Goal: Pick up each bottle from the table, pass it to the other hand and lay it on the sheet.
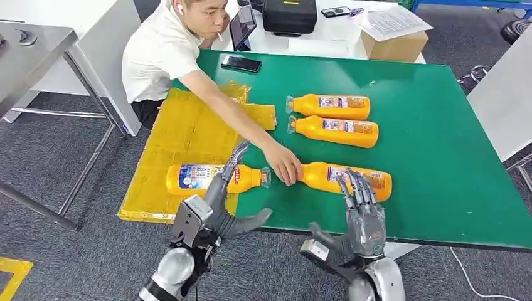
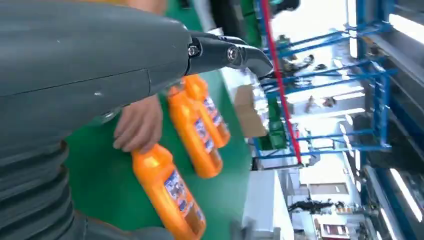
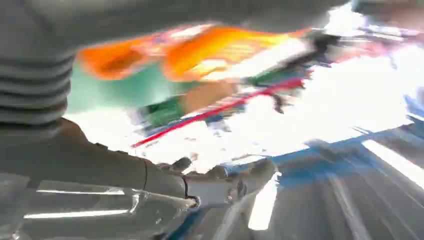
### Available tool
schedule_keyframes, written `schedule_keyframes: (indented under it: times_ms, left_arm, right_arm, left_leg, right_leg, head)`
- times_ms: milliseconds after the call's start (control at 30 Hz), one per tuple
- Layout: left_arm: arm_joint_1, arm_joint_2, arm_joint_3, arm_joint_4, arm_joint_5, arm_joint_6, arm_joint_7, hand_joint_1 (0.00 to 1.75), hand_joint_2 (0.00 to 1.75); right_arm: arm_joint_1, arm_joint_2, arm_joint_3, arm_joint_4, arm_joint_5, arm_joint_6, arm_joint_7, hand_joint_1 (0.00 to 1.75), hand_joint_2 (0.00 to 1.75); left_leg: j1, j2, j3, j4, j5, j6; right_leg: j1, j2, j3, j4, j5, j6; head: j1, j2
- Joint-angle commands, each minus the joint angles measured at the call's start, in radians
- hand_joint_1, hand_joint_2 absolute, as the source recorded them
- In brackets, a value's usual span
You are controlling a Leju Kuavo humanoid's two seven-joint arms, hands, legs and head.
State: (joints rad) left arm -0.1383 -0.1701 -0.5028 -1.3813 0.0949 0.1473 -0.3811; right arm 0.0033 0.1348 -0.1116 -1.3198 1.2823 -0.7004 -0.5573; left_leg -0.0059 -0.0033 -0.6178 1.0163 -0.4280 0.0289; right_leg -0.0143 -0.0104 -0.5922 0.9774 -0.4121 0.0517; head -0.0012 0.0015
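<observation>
One orange bottle (image 1: pixel 213 177) lies on the yellow sheet (image 1: pixel 182 135) at the left end of the green table (image 1: pixel 426 157). My left hand (image 1: pixel 219 204) is just in front of it, fingers stretched over the bottle and thumb spread, holding nothing. Three more orange bottles lie on the green: the nearest (image 1: pixel 351 178) (image 2: pixel 170 195), a middle one (image 1: pixel 335 131) (image 2: pixel 195 132) and a far one (image 1: pixel 329 106). My right hand (image 1: pixel 362 216) is open at the table's front edge, its fingertips (image 1: pixel 354 183) over the nearest bottle. A person's hand (image 1: pixel 282 164) (image 2: pixel 137 125) rests at that bottle's cap end.
The person leans in from the far left, their arm crossing the sheet. A black phone (image 1: pixel 241 63) lies at the table's far edge. Behind stand a cardboard box (image 1: pixel 395 44) and a black case (image 1: pixel 288 15). A grey table (image 1: pixel 31 50) stands to the left.
</observation>
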Motion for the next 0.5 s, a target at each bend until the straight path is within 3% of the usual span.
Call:
schedule_keyframes:
  times_ms: [33, 133, 500]
  left_arm:
    - [0.010, 0.027, -0.053, 0.045, -0.022, 0.013, 0.003, 0.00, 1.75]
    - [0.017, 0.030, -0.071, 0.035, -0.025, 0.009, 0.009, 0.00, 1.75]
    - [0.006, 0.032, -0.075, 0.026, -0.037, 0.017, 0.008, 0.00, 1.75]
  right_arm:
    - [-0.174, -0.196, -0.055, 0.390, 0.070, 0.002, 0.185, 0.00, 1.75]
    - [-0.222, -0.264, 0.052, 0.507, 0.021, 0.002, 0.259, 0.00, 1.75]
    - [-0.290, -0.270, 0.134, 0.658, -0.038, 0.004, 0.273, 0.00, 1.75]
  left_leg:
    - [0.000, 0.000, 0.004, -0.002, 0.000, 0.000]
    - [-0.001, 0.004, 0.006, -0.002, -0.001, -0.001]
    - [0.000, 0.003, 0.004, -0.001, 0.000, -0.001]
  right_leg:
    - [0.000, 0.001, 0.004, -0.002, 0.001, 0.000]
    - [-0.001, 0.005, 0.005, -0.003, 0.002, 0.000]
    - [0.000, 0.002, 0.003, -0.001, 0.002, 0.000]
  head:
    - [0.001, 0.000]
    - [0.000, 0.000]
    - [0.000, 0.000]
